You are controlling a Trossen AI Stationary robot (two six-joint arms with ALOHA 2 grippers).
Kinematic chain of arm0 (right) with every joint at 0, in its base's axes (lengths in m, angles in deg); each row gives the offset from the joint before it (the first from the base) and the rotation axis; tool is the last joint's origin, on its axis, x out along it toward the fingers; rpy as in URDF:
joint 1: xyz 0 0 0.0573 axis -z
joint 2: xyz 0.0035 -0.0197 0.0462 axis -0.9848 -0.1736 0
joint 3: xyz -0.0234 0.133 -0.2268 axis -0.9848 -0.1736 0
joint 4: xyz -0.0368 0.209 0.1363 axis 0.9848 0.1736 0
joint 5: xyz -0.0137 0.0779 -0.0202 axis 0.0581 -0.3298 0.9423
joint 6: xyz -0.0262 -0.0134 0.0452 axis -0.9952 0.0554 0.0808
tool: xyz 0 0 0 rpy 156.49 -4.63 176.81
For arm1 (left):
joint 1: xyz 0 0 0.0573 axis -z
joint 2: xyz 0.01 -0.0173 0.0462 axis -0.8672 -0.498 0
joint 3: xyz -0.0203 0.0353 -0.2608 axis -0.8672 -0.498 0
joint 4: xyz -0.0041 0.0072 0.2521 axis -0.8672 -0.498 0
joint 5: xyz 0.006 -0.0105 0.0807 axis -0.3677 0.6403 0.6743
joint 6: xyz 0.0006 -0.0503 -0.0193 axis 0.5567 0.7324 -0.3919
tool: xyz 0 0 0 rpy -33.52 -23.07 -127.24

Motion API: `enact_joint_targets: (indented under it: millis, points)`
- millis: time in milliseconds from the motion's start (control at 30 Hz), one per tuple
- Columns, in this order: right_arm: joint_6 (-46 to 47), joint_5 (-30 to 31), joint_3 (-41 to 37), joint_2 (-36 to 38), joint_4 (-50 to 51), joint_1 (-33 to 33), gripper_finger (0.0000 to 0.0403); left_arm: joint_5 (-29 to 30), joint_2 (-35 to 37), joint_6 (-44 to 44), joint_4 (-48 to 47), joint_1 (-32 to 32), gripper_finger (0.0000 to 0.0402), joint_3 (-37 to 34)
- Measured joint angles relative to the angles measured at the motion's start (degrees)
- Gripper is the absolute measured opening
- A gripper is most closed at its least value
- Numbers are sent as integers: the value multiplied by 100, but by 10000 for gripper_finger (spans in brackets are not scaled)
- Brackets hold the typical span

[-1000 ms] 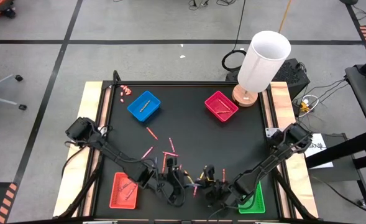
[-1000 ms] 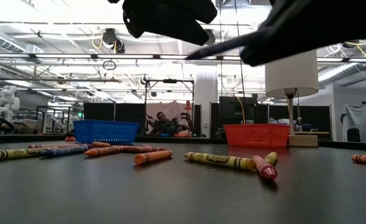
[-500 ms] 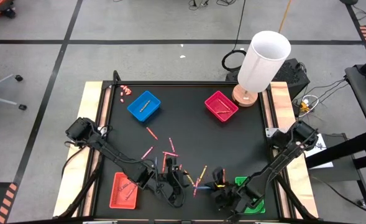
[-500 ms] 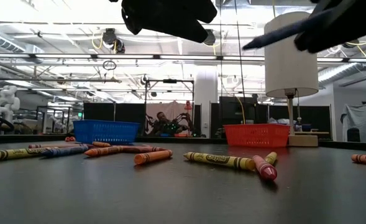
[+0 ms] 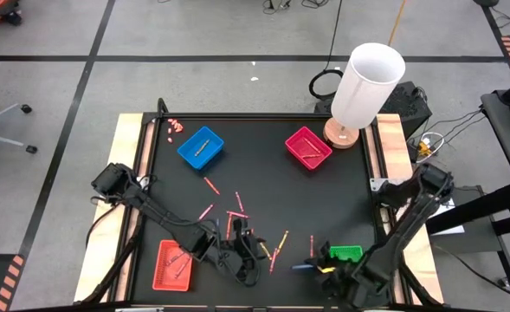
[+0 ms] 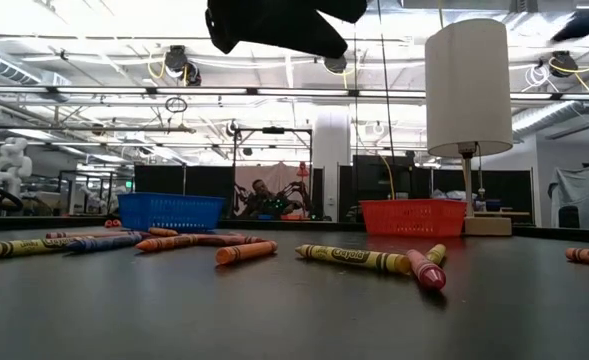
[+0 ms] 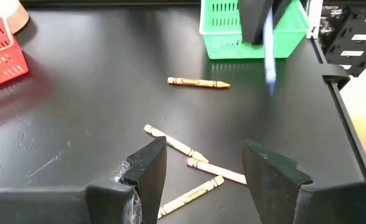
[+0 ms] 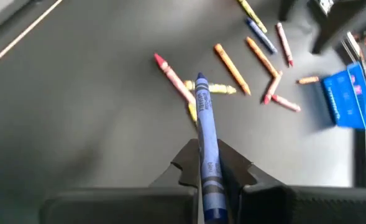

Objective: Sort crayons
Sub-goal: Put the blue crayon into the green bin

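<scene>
1. At about five o'clock on the table, a blue crayon [image 8: 206, 149] is held pinched between the closed fingers of the right gripper [image 5: 324, 269], just beside the green tray [image 5: 348, 255].
2. At six o'clock, the left gripper [image 7: 204, 163] is held open, empty, above loose crayons [image 5: 237, 212].
3. At eleven and one o'clock, sorted crayons are seen in the blue tray [image 5: 200, 147] and magenta tray [image 5: 308, 147]; most are judged unsorted.

Right gripper [image 8: 209, 169] raised at the table's near right, fingers clamped on a blue crayon [image 8: 205, 134]. Left gripper [image 7: 204, 163] low, near centre, fingers apart.
</scene>
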Motion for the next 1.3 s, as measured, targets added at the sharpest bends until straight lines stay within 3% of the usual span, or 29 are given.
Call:
enact_joint_targets:
  millis: [167, 333, 600, 933, 1133, 1300]
  points:
    - [1224, -174, 0, 578, 1077, -386, 9, -2, -2, 2, -9, -54, 205, 0]
    - [2540, -960, 2, 973, 1988, -693, 8, -4, 0, 0, -13, -65, 205, 0]
    - [4090, -1994, 2, 1015, 3140, -843, 8, -7, 0, 2, -24, -65, 205, 0]
    - [4752, -2826, 2, 725, 3293, -874, 8, -42, 0, 612, -667, -36, 205, 0]
    - [5072, -3005, 2, 214, 3289, -874, 9, -42, 0, 762, -809, -39, 205, 0]
    - [5267, -3082, 2, -40, 3304, -874, 38, -39, 0, 765, -806, -39, 205, 0]
